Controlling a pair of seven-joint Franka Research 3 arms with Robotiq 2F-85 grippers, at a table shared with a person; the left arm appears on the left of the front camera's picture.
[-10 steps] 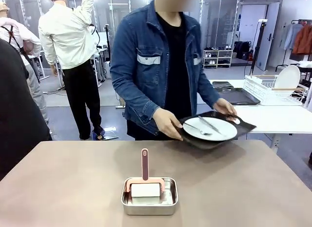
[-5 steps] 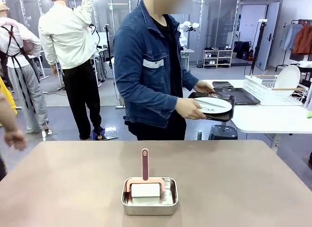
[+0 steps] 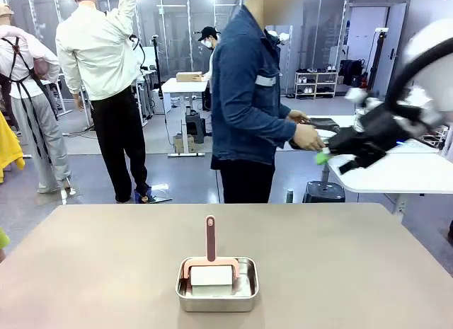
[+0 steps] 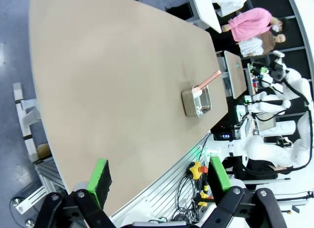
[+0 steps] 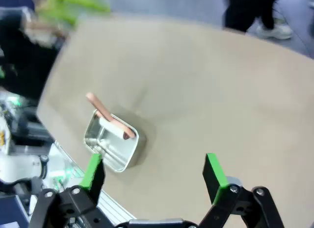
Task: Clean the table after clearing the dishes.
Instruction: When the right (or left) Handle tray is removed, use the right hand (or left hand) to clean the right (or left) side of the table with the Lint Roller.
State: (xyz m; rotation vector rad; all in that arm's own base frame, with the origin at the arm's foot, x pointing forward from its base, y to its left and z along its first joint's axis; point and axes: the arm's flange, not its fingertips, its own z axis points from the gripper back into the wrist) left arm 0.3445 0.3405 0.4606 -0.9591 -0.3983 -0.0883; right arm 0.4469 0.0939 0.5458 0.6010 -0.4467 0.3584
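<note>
L gripper & R gripper both wide open, empty, facing table; steel pan w/ brush at its 6 o'clock.

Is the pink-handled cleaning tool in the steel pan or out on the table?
In: the cleaning tool sits inside the steel pan, white pad within its walls, pink handle sticking up above the rim.

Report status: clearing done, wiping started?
Done: clearing looks finished; the table holds the pan with the brush, and the person is at the white table. In hand: nothing; left gripper and right gripper open, empty. Left: take the brush, wipe the table.
</note>
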